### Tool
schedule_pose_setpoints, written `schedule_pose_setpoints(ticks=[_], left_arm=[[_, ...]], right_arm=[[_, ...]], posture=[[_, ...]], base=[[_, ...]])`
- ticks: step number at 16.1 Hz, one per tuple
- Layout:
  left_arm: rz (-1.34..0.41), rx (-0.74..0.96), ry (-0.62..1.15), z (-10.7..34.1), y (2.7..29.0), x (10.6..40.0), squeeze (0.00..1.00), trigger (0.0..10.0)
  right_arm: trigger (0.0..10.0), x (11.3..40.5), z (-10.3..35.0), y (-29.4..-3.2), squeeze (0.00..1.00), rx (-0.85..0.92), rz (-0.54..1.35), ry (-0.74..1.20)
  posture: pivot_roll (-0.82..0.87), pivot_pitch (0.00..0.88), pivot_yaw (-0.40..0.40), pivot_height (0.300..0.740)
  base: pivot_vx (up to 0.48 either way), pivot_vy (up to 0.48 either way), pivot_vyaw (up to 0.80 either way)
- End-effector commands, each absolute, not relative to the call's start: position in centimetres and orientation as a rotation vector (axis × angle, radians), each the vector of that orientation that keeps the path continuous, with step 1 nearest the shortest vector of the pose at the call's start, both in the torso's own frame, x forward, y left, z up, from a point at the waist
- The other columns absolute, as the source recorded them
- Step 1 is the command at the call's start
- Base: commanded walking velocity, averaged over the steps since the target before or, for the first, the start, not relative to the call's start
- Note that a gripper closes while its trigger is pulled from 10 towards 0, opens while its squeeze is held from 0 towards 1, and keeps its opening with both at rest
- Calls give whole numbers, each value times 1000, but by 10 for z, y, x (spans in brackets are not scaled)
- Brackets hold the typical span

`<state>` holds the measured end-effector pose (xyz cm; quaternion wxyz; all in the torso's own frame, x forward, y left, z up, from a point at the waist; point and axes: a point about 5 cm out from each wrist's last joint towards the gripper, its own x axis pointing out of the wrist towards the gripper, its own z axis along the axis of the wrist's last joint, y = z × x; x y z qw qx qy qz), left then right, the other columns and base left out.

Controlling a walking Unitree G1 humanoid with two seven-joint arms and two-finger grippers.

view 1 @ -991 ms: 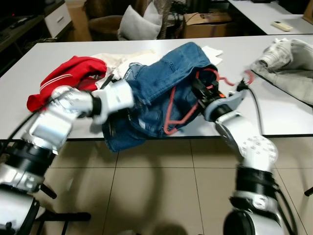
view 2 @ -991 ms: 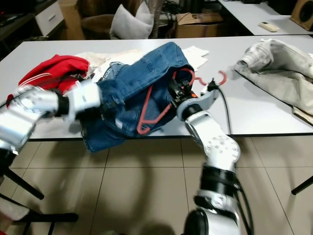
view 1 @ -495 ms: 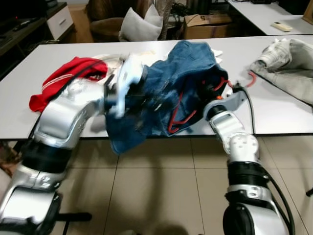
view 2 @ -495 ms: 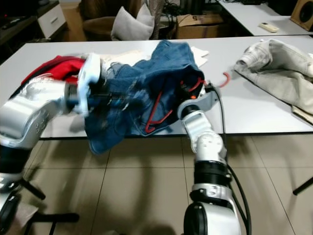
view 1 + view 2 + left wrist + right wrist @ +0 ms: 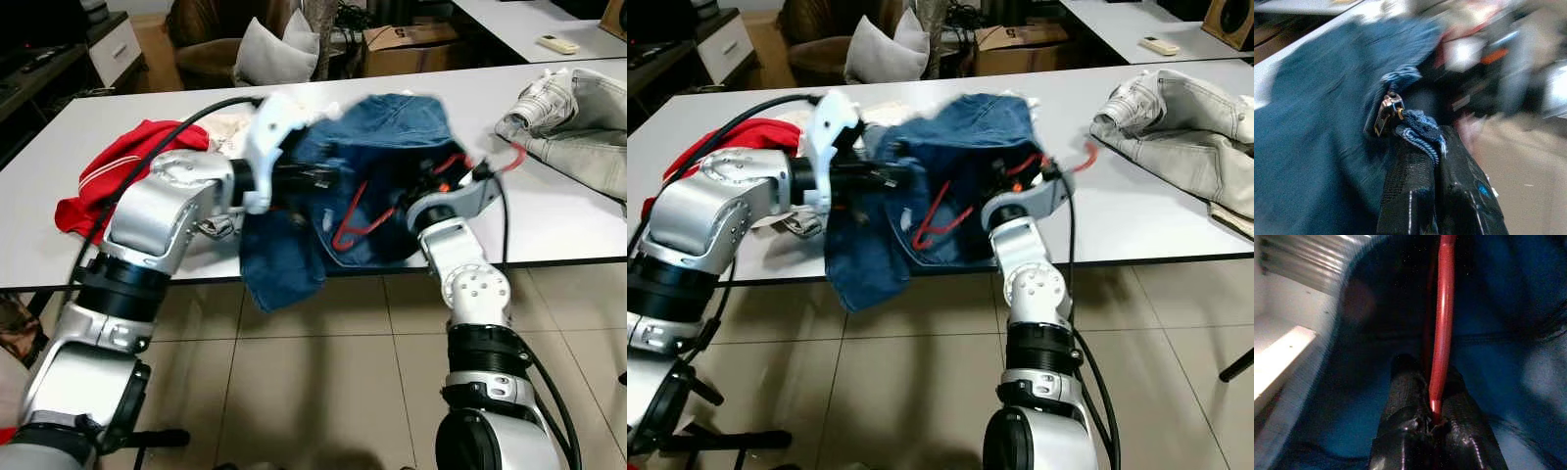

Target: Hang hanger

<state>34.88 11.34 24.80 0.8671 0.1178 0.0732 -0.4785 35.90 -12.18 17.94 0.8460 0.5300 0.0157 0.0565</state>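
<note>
A white tabletop (image 5: 549, 211) carries heaped clothes. The right end effector (image 5: 1434, 417) is clenched on a red hanger (image 5: 1442, 318) inside blue denim shorts (image 5: 387, 171); the left end effector (image 5: 1422, 147) pinches their zipper edge. If either pulls unevenly, the thin hanger may slip out or snag the cloth.

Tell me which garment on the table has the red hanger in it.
The blue jeans, lifted between both grippers; the red garment and pale trousers lie crumpled, untouched.
</note>
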Motion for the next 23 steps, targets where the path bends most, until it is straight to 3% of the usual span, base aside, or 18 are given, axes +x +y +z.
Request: schedule_pose_setpoints(ticks=[1,6,11,14,16,20,23], left_arm=[[-985,255,123,264,120,349,0,0],[-1265,283,259,256,112,318,0,0],[-1438,-32,194,284,73,303,0,0],[-1406,-126,117,309,67,313,0,0],[-1252,117,102,308,79,327,0,0],[-1149,-59,-88,362,88,342,0,0],[-992,24,-209,384,104,360,0,0]], right_arm=[[10000,358,181,-125,0,1133,111,3],[10000,370,176,-138,0,1151,-26,-43],[10000,375,173,-117,0,1142,-12,-13],[10000,371,167,-95,0,1087,57,63],[10000,365,166,-84,0,1060,117,100],[10000,345,156,-79,0,964,216,231],[10000,321,151,-81,0,916,318,310]], posture=[[-96,0,131,740],[-67,0,139,740],[-63,0,135,740],[-67,0,132,740],[-73,0,133,740],[-85,0,134,740],[-95,0,137,740]], base=[[0,0,0],[0,0,0],[0,0,0],[0,0,0],[0,0,0],[0,0,0],[0,0,0]])
